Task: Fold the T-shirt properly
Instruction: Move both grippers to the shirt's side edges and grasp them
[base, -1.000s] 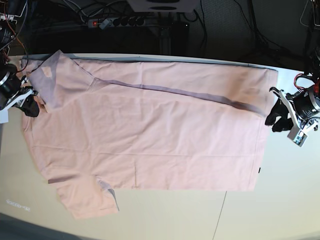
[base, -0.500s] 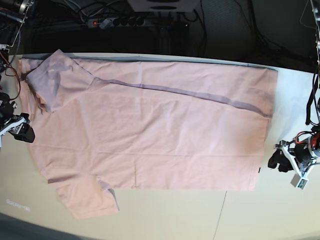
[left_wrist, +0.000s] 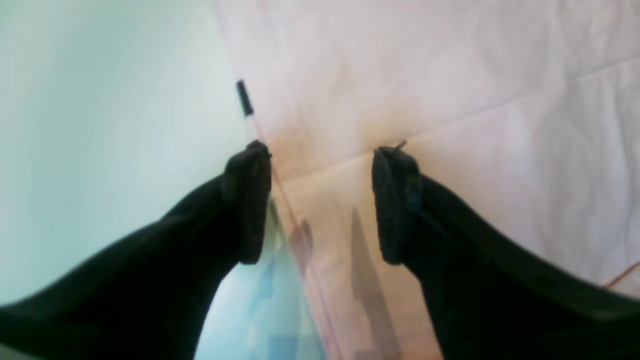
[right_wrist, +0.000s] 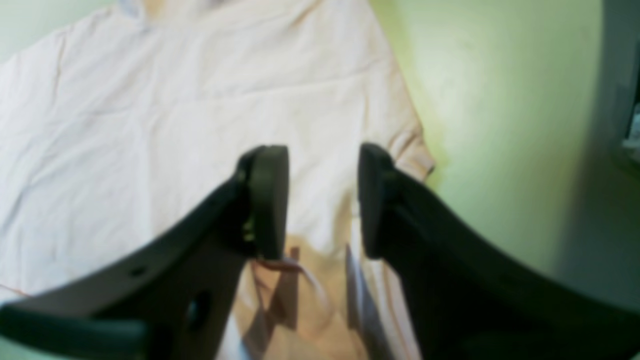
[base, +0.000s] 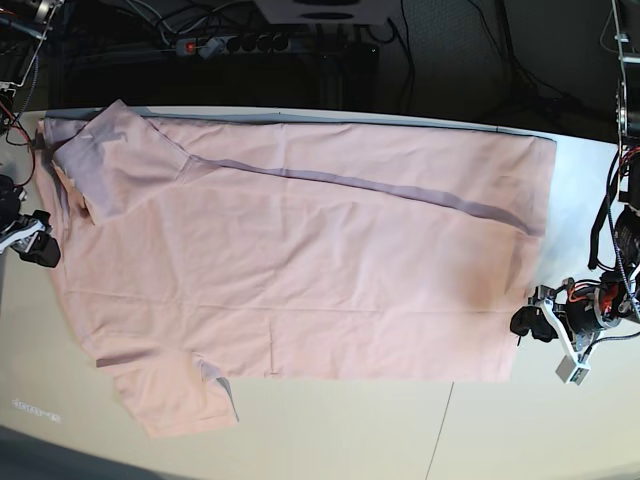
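The T-shirt (base: 300, 260) lies spread on the table, plain pale pink side up, its far strip folded over along a slanting crease. One sleeve (base: 175, 400) sticks out at the front left. My left gripper (base: 527, 322) is at the shirt's right edge near the front corner. In the left wrist view the left gripper (left_wrist: 322, 200) stands open, straddling the hem of the T-shirt (left_wrist: 450, 75) just below a small black tag (left_wrist: 244, 97). My right gripper (base: 42, 250) is at the shirt's left edge. The right gripper (right_wrist: 322, 200) is open over the T-shirt (right_wrist: 175, 100), holding nothing.
A power strip (base: 230, 45) and cables lie behind the table's far edge. Bare pale table (base: 520, 430) runs along the front and right of the shirt. A dark upright (right_wrist: 615, 100) stands at the right of the right wrist view.
Both grippers let go of the shirt's edges and opened. The left one came toward the front along the right edge; the right one drew back to the left, off the collar side.
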